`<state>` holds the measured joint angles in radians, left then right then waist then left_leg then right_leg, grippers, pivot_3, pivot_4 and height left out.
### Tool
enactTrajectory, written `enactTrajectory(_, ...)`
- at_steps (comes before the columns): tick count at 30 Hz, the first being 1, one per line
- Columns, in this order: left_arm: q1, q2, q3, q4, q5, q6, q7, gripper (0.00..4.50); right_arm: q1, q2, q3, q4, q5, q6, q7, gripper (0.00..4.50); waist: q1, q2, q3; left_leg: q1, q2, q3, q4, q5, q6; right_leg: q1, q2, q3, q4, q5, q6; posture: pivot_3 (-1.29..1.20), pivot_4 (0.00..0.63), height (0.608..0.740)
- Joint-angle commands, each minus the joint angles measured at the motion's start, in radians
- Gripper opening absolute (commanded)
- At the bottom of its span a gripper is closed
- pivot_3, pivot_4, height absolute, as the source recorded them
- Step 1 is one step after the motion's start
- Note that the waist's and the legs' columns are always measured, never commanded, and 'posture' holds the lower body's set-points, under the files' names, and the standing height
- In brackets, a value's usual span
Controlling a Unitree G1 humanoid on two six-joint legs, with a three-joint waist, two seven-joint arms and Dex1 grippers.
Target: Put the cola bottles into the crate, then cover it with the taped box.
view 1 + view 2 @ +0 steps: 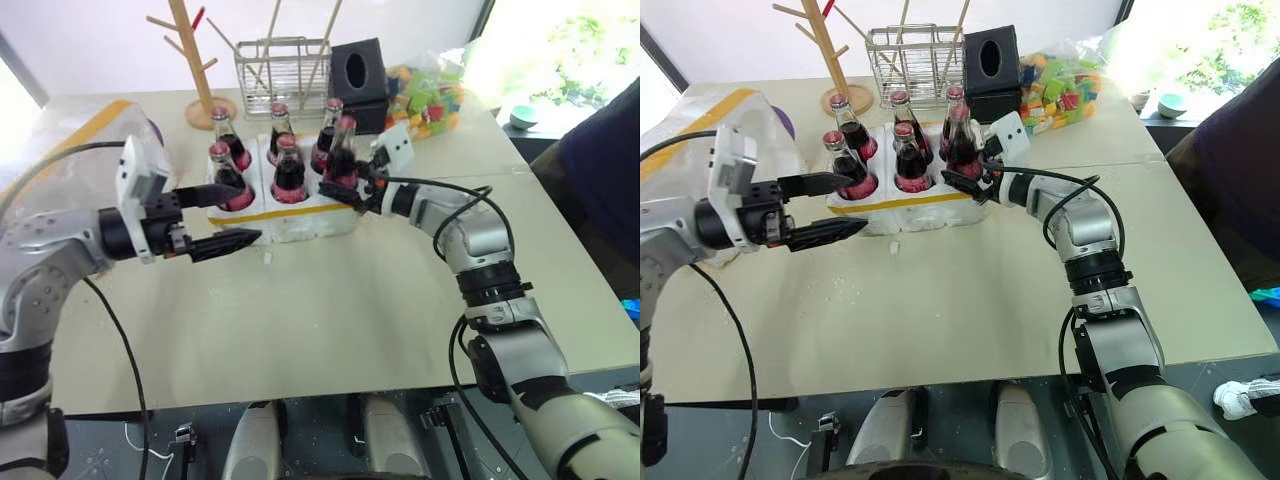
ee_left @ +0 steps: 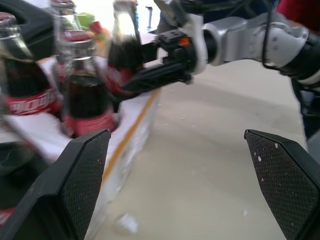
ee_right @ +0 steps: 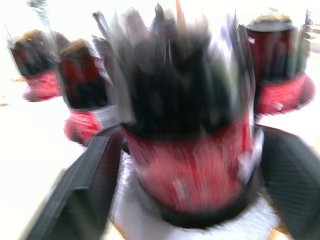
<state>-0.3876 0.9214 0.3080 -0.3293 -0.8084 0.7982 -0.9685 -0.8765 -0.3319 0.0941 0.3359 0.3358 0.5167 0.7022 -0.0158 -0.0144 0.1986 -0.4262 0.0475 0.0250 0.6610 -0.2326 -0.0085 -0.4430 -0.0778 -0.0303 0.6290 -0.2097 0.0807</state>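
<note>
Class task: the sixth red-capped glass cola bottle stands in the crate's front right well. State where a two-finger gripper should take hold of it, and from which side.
Grip the red-capped glass cola bottle around its labelled body, coming level from the crate's open right side, as the right gripper does: it stands upright with neighbours behind and left.

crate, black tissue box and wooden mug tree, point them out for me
crate (image 1: 300,222), left eye view, on its front wall below the yellow tape band
black tissue box (image 1: 357,70), left eye view, on its front face
wooden mug tree (image 1: 185,45), left eye view, on its upright stem
</note>
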Motion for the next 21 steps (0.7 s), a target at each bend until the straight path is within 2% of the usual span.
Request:
enactTrajectory(1, 0.089, 0.103, 0.164, 0.006, 0.011, 0.002, -0.051, 4.50, 0.031, -0.070, -0.030, -0.186, 0.046, 0.058, 0.071, 4.47, 0.001, 0.000, 0.000, 0.000, 0.000, 0.000, 0.000, 0.000, 0.000, 0.000, 0.000, 0.000, 0.000, 0.000, 0.000, 0.00, 0.150, 0.740)
enactTrajectory(5, 0.314, 0.240, 0.396, 0.057, 0.085, 0.008, -0.196, 4.50, 0.082, -0.204, -0.136, -0.405, 0.198, 0.232, 0.149, 4.47, 0.003, 0.000, 0.000, 0.000, 0.000, 0.001, -0.003, 0.000, 0.000, -0.002, -0.001, 0.000, -0.001, -0.001, -0.002, 0.00, 0.150, 0.740)
enactTrajectory(9, 0.521, 0.344, 0.708, 0.186, 0.215, 0.039, -0.386, 4.50, 0.139, -0.391, -0.253, -0.570, 0.359, 0.361, 0.264, 4.47, 0.004, 0.000, 0.001, 0.000, 0.000, 0.002, -0.007, 0.000, -0.001, -0.003, -0.001, -0.001, -0.003, -0.004, -0.006, 0.00, 0.150, 0.740)
enactTrajectory(12, 0.629, 0.412, 0.831, 0.357, 0.350, -0.022, -0.502, 4.50, 0.179, -0.501, -0.305, -0.629, 0.429, 0.395, 0.336, 4.47, 0.002, 0.000, 0.000, 0.003, 0.000, 0.002, -0.012, 0.001, -0.002, -0.002, -0.002, -0.002, -0.008, -0.004, -0.007, 0.00, 0.150, 0.740)
enactTrajectory(15, 0.660, 0.478, 0.808, 0.560, 0.456, -0.161, -0.550, 4.50, 0.197, -0.569, -0.320, -0.662, 0.465, 0.402, 0.382, 4.47, 0.001, 0.001, 0.000, 0.005, 0.001, 0.003, -0.014, 0.000, -0.003, -0.002, -0.002, -0.002, -0.010, -0.004, -0.008, 0.00, 0.150, 0.740)
enactTrajectory(19, 0.556, 0.587, 0.602, 0.889, 0.519, -0.369, -0.518, 4.50, 0.181, -0.593, -0.320, -0.673, 0.491, 0.391, 0.386, 4.47, 0.001, 0.001, 0.000, 0.004, 0.002, 0.005, -0.015, 0.000, -0.003, -0.005, -0.003, -0.002, -0.011, -0.004, -0.009, 0.00, 0.150, 0.740)
enactTrajectory(21, 0.464, 0.617, 0.468, 0.994, 0.525, -0.430, -0.507, 4.50, 0.172, -0.592, -0.320, -0.682, 0.491, 0.381, 0.369, 4.47, 0.002, 0.001, 0.000, 0.000, 0.002, 0.007, -0.015, 0.000, -0.003, -0.012, -0.004, -0.002, -0.011, -0.003, -0.009, 0.00, 0.150, 0.740)
